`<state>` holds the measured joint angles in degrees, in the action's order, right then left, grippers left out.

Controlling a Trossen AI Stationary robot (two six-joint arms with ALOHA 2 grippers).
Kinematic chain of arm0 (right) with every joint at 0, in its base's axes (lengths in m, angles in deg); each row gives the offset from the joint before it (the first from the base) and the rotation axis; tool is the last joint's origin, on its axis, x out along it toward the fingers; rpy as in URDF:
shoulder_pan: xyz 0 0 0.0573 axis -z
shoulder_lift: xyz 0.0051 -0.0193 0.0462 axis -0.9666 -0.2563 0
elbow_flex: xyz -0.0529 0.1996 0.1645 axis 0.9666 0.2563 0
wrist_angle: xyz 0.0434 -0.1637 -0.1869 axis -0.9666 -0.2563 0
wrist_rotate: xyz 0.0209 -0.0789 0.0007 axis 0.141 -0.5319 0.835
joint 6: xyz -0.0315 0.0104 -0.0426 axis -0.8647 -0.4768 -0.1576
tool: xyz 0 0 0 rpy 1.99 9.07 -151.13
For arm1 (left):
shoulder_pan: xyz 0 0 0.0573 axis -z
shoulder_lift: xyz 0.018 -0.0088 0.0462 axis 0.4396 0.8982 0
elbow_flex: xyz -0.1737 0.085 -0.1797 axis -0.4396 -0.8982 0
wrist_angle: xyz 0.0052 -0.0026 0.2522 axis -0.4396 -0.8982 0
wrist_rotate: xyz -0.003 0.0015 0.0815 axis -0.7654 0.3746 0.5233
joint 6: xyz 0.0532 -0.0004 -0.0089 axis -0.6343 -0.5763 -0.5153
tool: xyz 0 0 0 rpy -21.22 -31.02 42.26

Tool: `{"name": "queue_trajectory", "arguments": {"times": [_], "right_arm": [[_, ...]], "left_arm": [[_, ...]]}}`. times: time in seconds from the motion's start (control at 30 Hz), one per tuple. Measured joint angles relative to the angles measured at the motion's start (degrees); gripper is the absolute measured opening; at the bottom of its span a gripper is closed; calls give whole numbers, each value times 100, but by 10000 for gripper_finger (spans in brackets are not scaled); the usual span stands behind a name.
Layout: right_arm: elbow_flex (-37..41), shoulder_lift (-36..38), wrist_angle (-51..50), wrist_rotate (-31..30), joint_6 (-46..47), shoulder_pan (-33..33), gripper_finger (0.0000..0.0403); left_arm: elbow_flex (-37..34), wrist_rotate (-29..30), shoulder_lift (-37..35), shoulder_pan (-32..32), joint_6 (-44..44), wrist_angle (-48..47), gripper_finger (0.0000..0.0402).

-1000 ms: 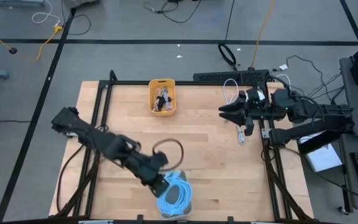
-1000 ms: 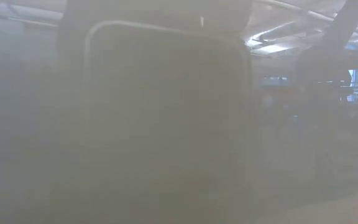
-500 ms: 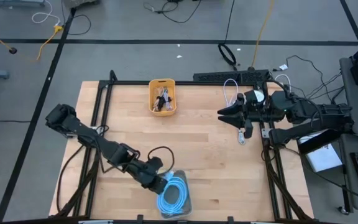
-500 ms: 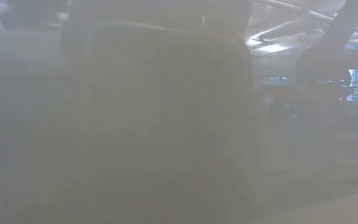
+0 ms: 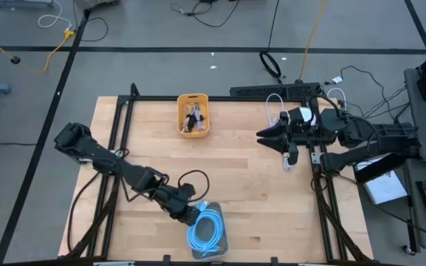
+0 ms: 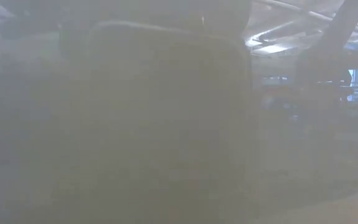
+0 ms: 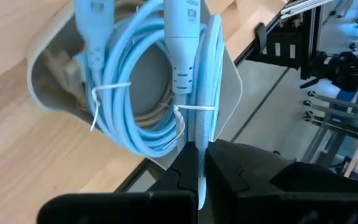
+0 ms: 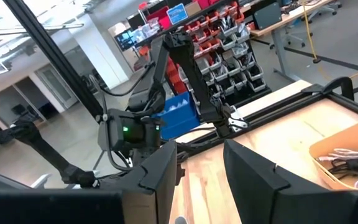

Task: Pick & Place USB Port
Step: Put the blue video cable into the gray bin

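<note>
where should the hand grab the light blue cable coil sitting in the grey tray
Grip the light blue cable coil across the bundled strands at a white tie, coming from above. The loops lie flat in the grey tray, and the tie binds them into one narrow band. The left hand is shut on that strand there.

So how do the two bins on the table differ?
The yellow bin sits at the table's far edge, while the grey bin is at the near edge. The yellow bin holds a small tangle of dark and white cables; the grey bin holds a tied coil of blue cable. The left gripper is shut on that blue cable; no gripper is at the yellow bin. Both are small open trays.
</note>
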<state>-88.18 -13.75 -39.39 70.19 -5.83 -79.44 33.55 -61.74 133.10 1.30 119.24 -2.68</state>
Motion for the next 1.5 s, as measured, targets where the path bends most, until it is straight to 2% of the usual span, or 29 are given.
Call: {"name": "queue_trajectory", "arguments": {"times": [0.33,0.63,0.93,1.17,1.5], "right_arm": [[2,-200,108,22,83,-64,125],[2,-199,326,17,69,-70,125],[2,-200,322,0,72,-70,125],[2,-200,324,-4,72,-70,125],[2,-200,418,-133,15,-70,125]], "left_arm": [[0,-385,50,-266,-358,-25,7],[-166,-550,50,-277,-328,66,7],[-658,-477,52,-277,-205,1192,7],[-664,-473,52,-293,-207,808,8],[-664,-434,53,-293,-351,748,52]]}}
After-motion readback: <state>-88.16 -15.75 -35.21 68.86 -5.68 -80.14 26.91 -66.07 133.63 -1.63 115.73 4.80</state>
